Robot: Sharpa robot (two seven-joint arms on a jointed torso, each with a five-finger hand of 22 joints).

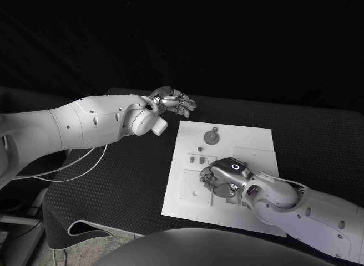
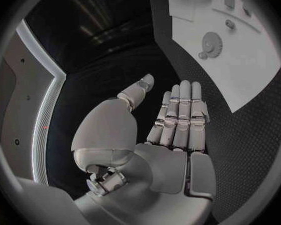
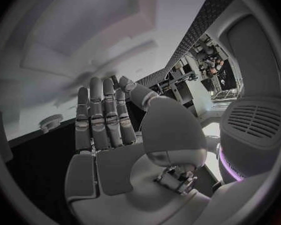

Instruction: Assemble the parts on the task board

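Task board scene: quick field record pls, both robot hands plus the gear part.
task board: white plate, mid table
gear part: round toothed piece lying on the board's far half, untouched
left robot hand: off the board beyond its far left corner, fingers partly curled, holding nothing
right robot hand: over the board's near half; contact with the parts cannot be told
table: black

Black table (image 1: 126, 188) (textured top), white cables (image 1: 66, 169) off its left edge
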